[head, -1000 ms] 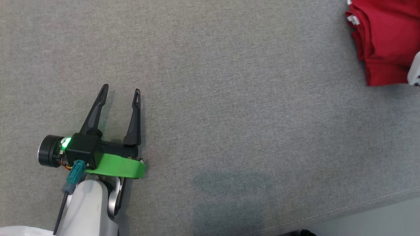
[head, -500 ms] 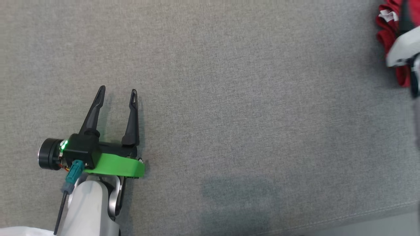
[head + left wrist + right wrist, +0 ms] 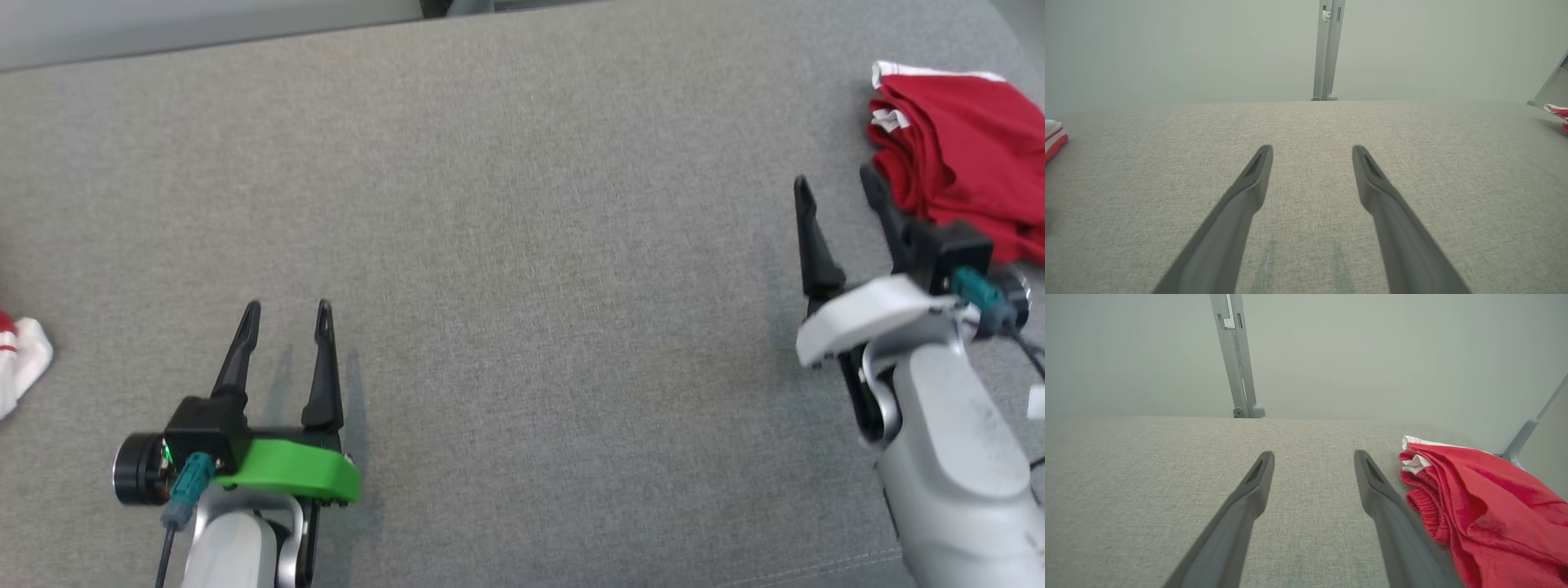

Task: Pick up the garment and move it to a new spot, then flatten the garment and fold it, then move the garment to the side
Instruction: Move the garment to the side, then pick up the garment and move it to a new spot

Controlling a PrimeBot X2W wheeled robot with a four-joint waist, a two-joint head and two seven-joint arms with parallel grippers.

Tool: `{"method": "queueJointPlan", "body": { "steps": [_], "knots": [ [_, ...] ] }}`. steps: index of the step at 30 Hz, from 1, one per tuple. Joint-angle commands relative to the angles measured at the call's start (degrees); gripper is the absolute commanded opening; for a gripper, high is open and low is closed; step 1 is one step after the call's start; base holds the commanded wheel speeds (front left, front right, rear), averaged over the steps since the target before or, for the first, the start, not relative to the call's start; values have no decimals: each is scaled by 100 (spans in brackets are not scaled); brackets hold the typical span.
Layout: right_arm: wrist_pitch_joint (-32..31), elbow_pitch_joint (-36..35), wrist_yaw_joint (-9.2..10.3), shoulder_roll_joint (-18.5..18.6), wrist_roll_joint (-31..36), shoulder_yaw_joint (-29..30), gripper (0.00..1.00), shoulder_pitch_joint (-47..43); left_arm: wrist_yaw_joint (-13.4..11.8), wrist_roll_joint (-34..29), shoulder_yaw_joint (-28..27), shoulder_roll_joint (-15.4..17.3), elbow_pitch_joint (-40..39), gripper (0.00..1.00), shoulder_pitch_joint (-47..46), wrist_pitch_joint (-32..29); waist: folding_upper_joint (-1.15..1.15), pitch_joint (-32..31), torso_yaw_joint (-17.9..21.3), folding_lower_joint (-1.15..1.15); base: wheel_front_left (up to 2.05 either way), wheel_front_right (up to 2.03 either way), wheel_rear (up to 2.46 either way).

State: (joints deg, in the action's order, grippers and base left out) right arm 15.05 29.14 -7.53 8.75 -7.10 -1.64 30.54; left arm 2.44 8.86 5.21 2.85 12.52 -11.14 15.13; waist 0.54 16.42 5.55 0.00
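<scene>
Flat grey woven surface, upholstered, w/ stitched seam along near edge at R. Lying on it at far R corner: red garment, folded in layers, white trim at far end. Well apart, at L edge: white cloth w/ red stripe, partly cut off by frame.
</scene>
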Motion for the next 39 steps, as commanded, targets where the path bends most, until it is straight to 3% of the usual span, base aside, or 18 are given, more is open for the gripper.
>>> {"method": "queueJointPlan", "body": {
  "steps": [1, 7, 16, 34, 39],
  "knots": [
    [17, -101, 7, -62, -97, 32, 100, -304, -62, 48, -46, 13, 43, 100, 159, 1, -54, -545, -116, 0, 0, 0, 0],
    [17, -304, 7, -352, -222, 258, 100, -1230, -201, 202, -149, 16, 145, 100, 488, 1, -54, -984, -205, 0, 0, 0, 0],
    [17, -532, 7, -520, 4, 325, 100, -2146, -94, 124, -290, 13, 259, 100, 1006, 1, -54, -1528, -268, 0, 0, 0, 0],
    [17, -1233, 7, -574, -166, 150, 100, -2636, -71, 153, -255, 13, 260, 100, 1273, 0, -54, -1734, -372, 0, 0, 0, 0],
    [17, -1262, 7, -578, -132, 80, 100, -2631, -149, 226, -285, 14, 289, 100, 1155, 0, -54, -1582, -604, 0, 0, 0, 0]
  ]
}}
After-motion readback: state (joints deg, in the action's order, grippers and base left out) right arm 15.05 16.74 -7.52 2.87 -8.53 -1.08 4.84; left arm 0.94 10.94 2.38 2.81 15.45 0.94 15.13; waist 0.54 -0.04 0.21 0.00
